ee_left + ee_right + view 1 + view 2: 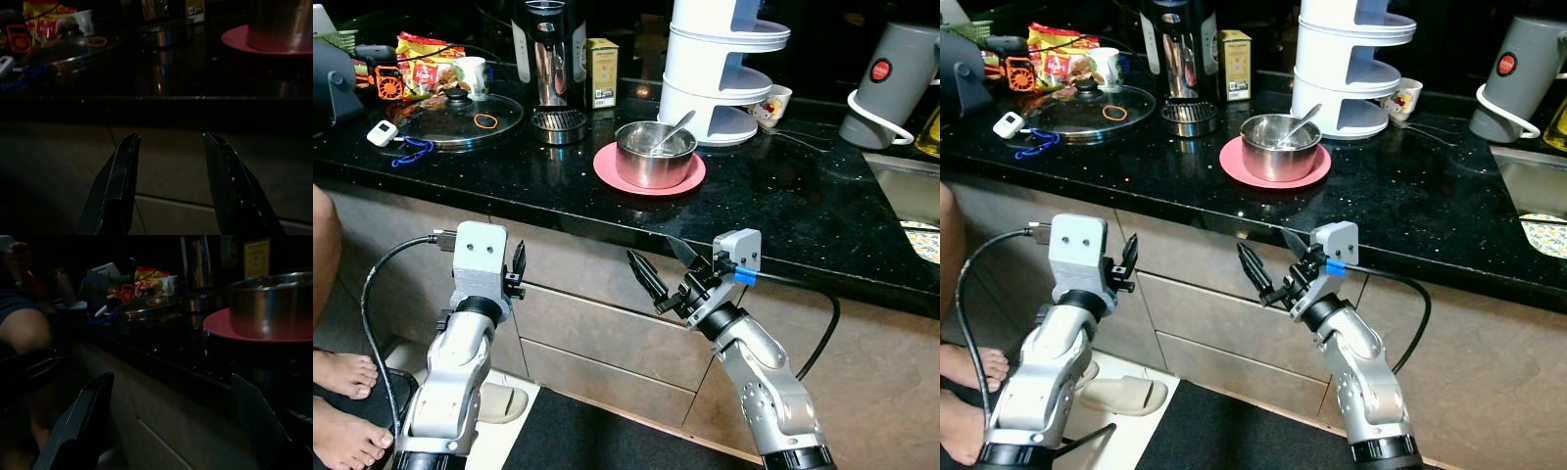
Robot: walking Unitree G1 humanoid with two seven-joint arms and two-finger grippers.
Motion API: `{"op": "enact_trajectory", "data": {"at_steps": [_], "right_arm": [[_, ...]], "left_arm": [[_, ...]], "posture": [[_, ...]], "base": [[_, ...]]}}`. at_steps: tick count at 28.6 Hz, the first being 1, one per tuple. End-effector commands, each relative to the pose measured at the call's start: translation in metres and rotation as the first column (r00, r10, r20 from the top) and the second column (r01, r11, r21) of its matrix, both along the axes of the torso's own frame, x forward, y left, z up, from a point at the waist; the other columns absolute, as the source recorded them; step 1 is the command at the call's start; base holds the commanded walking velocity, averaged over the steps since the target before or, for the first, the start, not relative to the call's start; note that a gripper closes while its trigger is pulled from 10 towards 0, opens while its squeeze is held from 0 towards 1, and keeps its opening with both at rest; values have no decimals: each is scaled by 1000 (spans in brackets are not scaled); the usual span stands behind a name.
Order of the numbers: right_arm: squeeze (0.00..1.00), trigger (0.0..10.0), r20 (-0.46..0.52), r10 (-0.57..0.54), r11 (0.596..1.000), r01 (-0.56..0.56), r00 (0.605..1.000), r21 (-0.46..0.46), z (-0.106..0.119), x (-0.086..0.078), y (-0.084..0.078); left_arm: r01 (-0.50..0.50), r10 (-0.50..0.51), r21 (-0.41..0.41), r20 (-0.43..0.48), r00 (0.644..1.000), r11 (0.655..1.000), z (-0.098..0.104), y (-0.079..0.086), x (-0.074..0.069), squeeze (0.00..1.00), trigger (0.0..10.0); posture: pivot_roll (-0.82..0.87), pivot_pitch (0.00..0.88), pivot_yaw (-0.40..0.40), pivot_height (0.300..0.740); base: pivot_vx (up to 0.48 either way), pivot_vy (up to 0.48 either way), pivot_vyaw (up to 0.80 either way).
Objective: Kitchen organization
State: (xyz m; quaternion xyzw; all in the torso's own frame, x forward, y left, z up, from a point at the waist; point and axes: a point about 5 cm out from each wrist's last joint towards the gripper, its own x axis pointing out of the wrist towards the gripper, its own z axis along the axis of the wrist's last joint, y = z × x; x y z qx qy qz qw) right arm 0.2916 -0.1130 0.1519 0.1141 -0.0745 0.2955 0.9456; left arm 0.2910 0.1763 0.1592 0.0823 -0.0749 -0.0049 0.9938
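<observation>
A steel bowl (654, 157) with a spoon (677, 125) in it sits on a pink plate (607, 168) near the middle of the black counter (783, 215). Both arms are held below the counter edge, in front of the drawer fronts (597, 333). My left gripper (517, 269) points level toward the counter's edge, open and empty, as the left wrist view confirms (171, 142). My right gripper (664, 266) is open too, just under the edge below the plate, and it holds nothing (172, 379).
On the counter stand a glass pot lid (460, 122) at the left, a white tiered stand (720, 69) behind the bowl and a grey kettle (891, 83) at the far right by the sink (911, 196). A person's bare feet (342, 411) are on the floor at left.
</observation>
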Motion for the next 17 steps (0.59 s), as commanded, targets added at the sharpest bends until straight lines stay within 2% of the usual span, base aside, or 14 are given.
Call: {"op": "enact_trajectory", "data": {"at_steps": [1,2,7,8,12,17], "right_arm": [[0,10000,8,11,1000,-11,1000,12,4,0,2],[0,10000,8,11,1000,-11,1000,12,4,0,2],[0,10000,75,71,983,-83,995,161,35,-1,3],[0,10000,75,71,983,-83,995,161,35,-1,3],[0,10000,126,108,942,-142,986,304,59,-3,2],[0,10000,133,93,937,-131,987,322,66,-1,0]], "left_arm": [[7,-7,19,22,1000,1000,5,-1,0,0,10000],[7,-7,19,22,1000,1000,5,-1,0,0,10000],[9,-10,8,107,994,1000,29,2,5,0,10000],[9,-10,8,107,994,1000,29,2,5,0,10000],[40,-37,-11,191,981,999,55,-3,6,0,10000],[65,-60,-12,230,971,998,69,-7,6,0,10000]], "posture": [[59,0,-29,740],[59,0,-29,740],[59,0,-30,740],[59,0,-30,740],[58,0,-32,740],[59,0,-33,740]], "base": [[382,0,0],[382,0,0],[437,0,0],[450,0,0],[474,0,0],[480,0,0]]}}
